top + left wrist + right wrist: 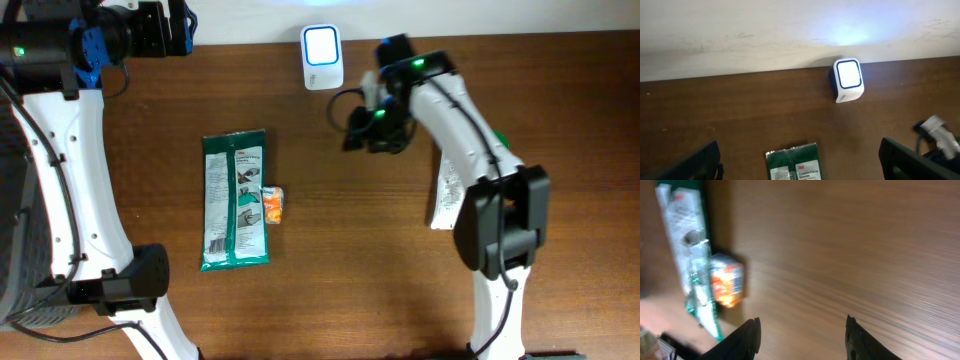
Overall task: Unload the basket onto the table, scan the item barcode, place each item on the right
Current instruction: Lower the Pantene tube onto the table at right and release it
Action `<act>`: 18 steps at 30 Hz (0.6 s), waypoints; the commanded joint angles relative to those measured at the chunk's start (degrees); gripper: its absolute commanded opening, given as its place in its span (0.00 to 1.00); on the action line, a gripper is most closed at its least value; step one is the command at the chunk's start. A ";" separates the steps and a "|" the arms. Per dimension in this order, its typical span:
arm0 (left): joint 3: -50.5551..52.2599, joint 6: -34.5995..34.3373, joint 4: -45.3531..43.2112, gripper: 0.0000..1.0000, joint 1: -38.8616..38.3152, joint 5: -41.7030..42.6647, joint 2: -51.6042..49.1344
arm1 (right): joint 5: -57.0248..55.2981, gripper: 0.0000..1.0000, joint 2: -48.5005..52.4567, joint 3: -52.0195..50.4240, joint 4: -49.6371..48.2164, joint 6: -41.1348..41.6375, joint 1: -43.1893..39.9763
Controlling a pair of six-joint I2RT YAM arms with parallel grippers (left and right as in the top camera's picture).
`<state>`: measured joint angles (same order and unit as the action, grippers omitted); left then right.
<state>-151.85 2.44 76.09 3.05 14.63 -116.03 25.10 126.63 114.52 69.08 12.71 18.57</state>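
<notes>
A: Right gripper [802, 322]: fingers apart, nothing between them, hanging over bare table [350, 260], right of the barcode scanner [322, 55] and a little nearer. Left gripper [172, 27]: spread wide, empty, far-left corner.

B: Items?

A: Green 3M glove pack [235, 200] lies flat, left of centre. Small orange box [272, 205] sits against its right edge. White packet [443, 195] lies partly under the right arm.

B: Risks?

A: My guess: pinching the box drags the pack along. Or the barcode ends up turned away from the scanner window.

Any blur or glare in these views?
Right wrist: motion-smeared, flat green packet and small orange box soft. Left wrist: sharp, but lit window of white boxy scanner is blown out, glowing on the wall. Overhead: crisp except for the motion-blurred right arm and gripper, evenly lit.
</notes>
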 commanded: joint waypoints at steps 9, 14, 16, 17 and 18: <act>-0.87 0.90 -0.04 0.99 0.39 0.63 1.29 | -4.37 0.42 5.77 -0.74 -6.95 14.08 15.02; -0.87 0.87 -0.04 0.99 0.39 0.61 1.29 | -5.57 0.41 7.34 -0.74 -9.22 17.70 18.32; -0.87 0.87 -0.04 0.99 0.39 0.61 1.29 | -5.86 0.41 8.55 -0.74 -9.88 18.67 19.50; -0.87 0.90 -0.04 0.99 0.39 0.61 1.29 | -6.01 0.41 8.81 -0.74 -9.97 19.28 19.82; -0.87 0.87 -0.07 0.99 0.39 0.63 1.29 | -6.40 0.40 9.46 -0.74 -10.03 19.34 20.37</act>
<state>-151.85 2.46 76.09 3.05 14.63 -116.03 20.64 133.62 114.19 59.33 29.32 37.21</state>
